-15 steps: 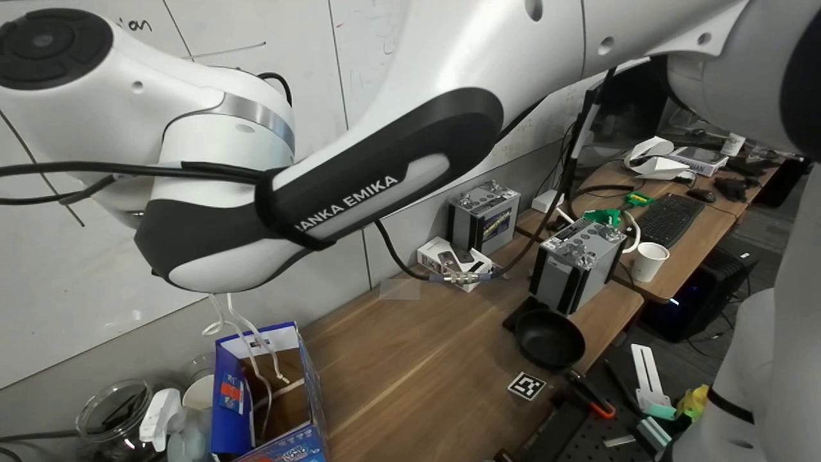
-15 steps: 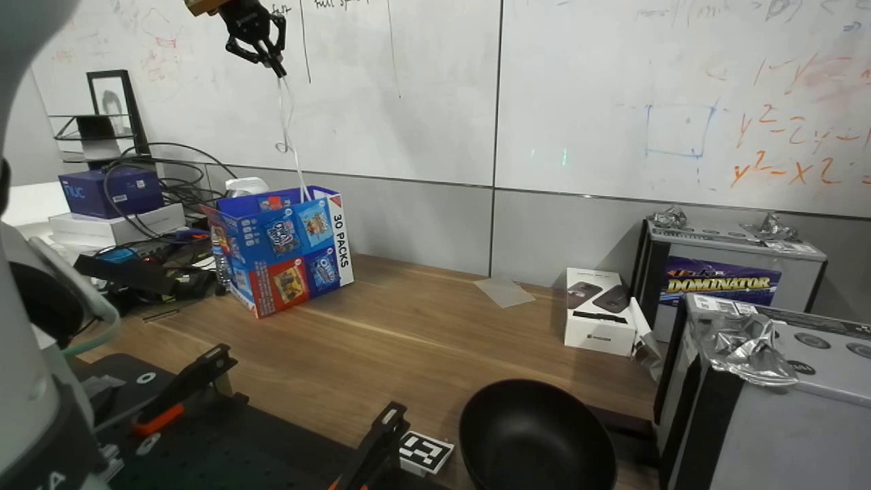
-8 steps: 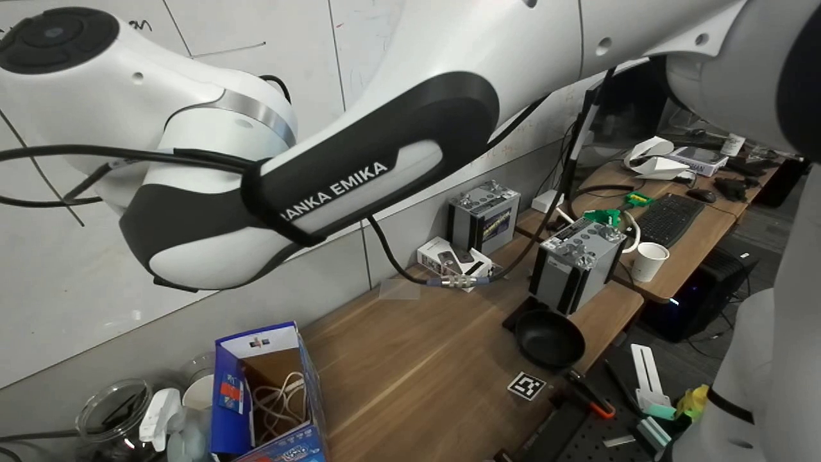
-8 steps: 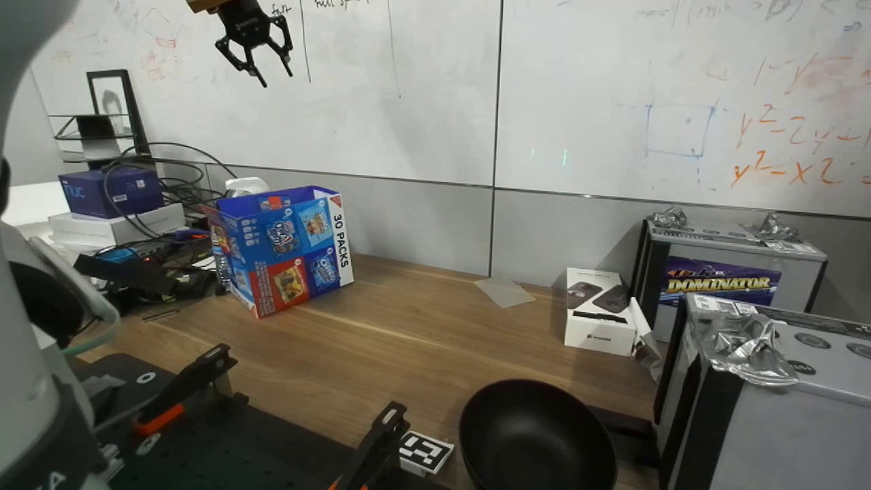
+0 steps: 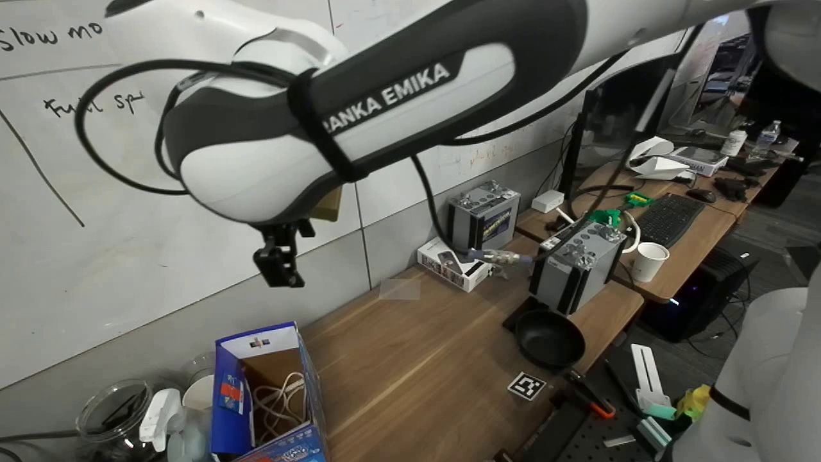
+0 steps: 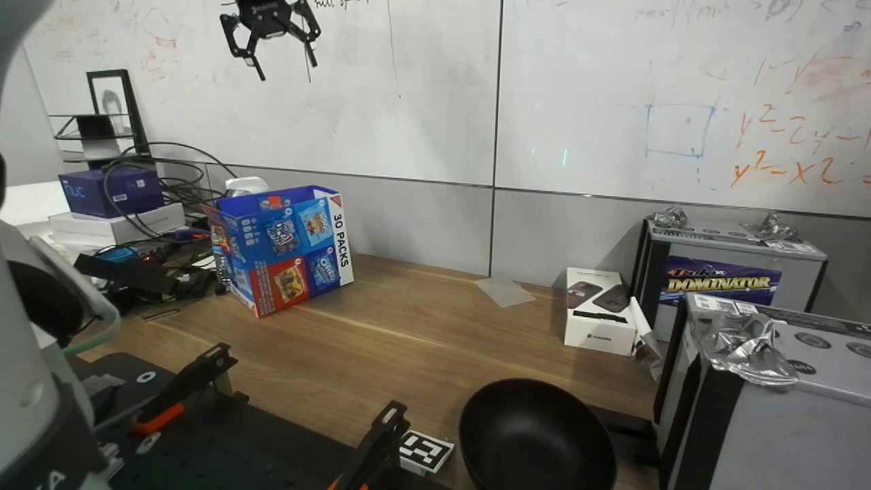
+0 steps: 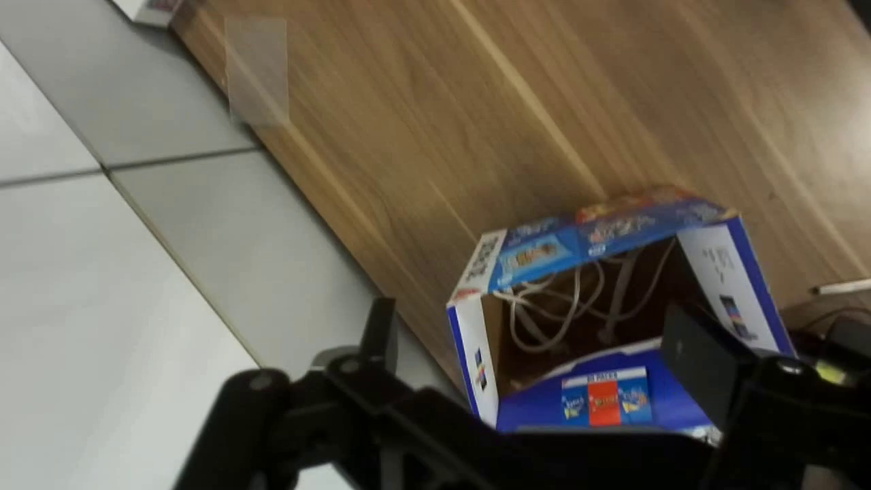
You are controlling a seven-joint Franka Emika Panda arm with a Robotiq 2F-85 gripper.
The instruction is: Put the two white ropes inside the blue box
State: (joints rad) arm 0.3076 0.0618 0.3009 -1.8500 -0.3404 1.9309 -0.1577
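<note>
The blue box (image 6: 289, 255) stands upright with its top uncovered, on the far left of the table in an exterior view. Its blue flap (image 7: 531, 408) and dark inside show in the wrist view. Loose loops of the white ropes (image 7: 533, 348) lie tangled in the box; I cannot tell the two apart. High above the box, my gripper (image 6: 288, 71) has its fingers spread wide with nothing between them. The wrist view has the gripper (image 7: 527, 316) framing the box from far above, touching neither box nor rope.
Beside the box are a glass jar (image 5: 115, 410) and a white spray head (image 5: 160, 417). A black pan (image 6: 537, 435), a white phone box (image 6: 599, 313) and grey batteries (image 6: 762, 401) are farther along the wooden table. The whiteboard wall (image 6: 422, 102) rises behind.
A second ago a white rope hung from the shut gripper into the box. The gripper has opened, the rope has dropped inside, and the arm has since shifted sideways.
</note>
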